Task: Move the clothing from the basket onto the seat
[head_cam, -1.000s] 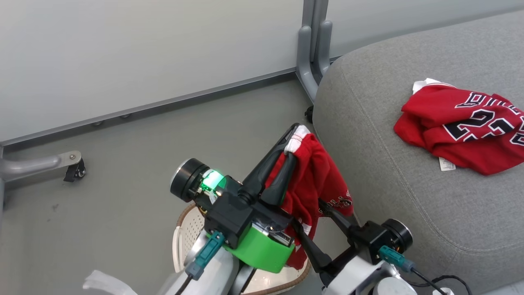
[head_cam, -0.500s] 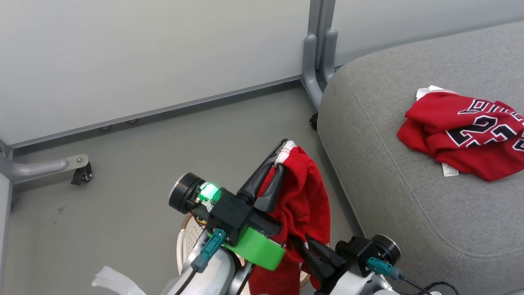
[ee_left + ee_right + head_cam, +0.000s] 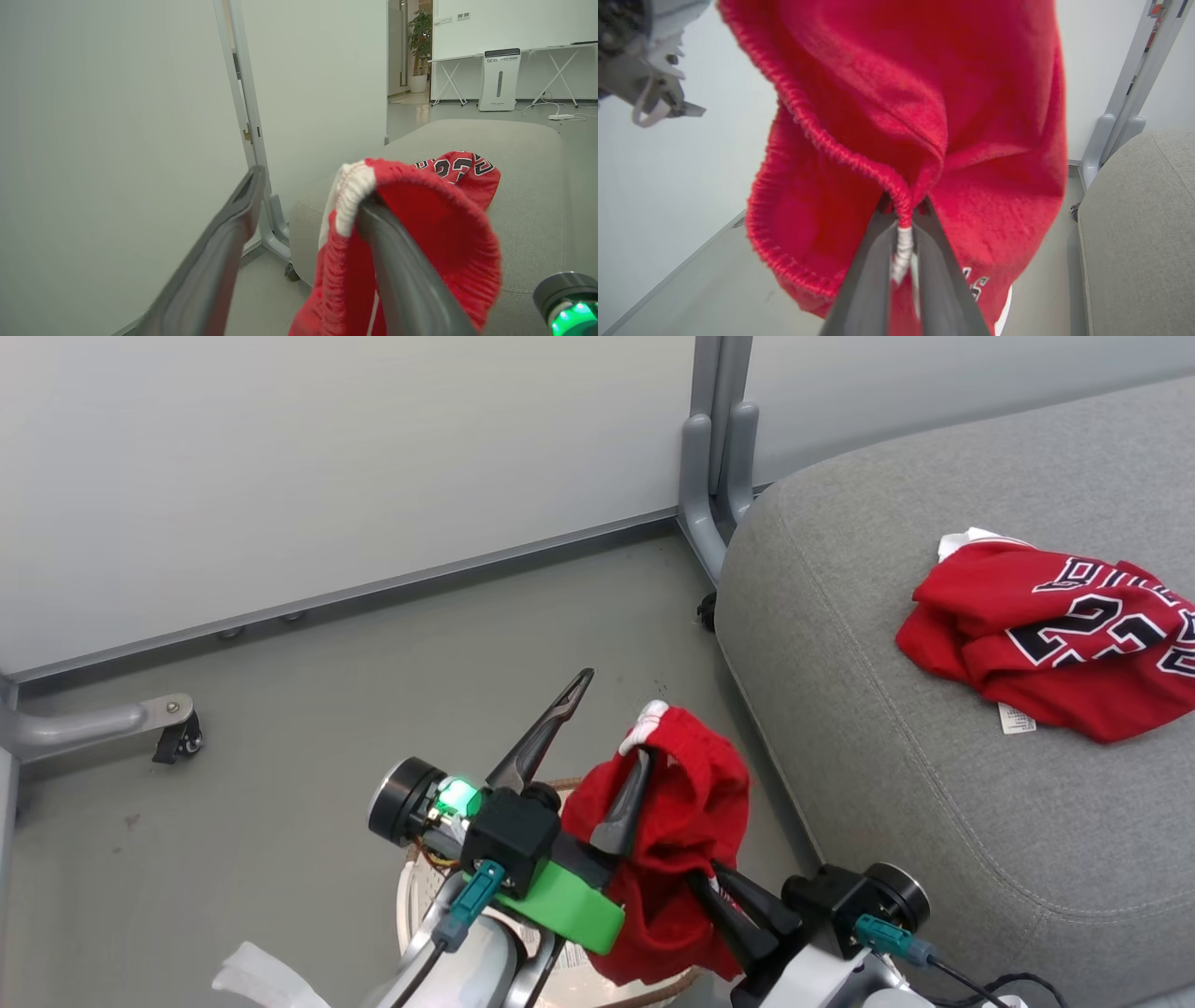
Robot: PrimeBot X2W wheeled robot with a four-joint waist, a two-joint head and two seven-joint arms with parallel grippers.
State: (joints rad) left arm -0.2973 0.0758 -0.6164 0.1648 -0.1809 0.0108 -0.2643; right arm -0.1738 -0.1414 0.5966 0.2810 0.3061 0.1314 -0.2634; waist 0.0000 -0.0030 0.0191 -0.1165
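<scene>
The left hand [image 3: 616, 714] is standing open above the basket [image 3: 408, 910], with the shorts [image 3: 686, 821] draping over its right finger. The right hand [image 3: 906, 207] is pinching their ribbed hem shut. Right of both hands, the jersey [image 3: 1046, 635] is lying crumpled on the seat [image 3: 887, 756]. I judge the task half done, with the limp red, white-trimmed shorts remaining.

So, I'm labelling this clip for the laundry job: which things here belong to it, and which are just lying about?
Job: red shorts, pinched by the right gripper and draped over one finger of the open left gripper; jersey on the seat; basket beneath the arms.
Lying about: partition post, caster foot, potted plant, white appliance.
</scene>
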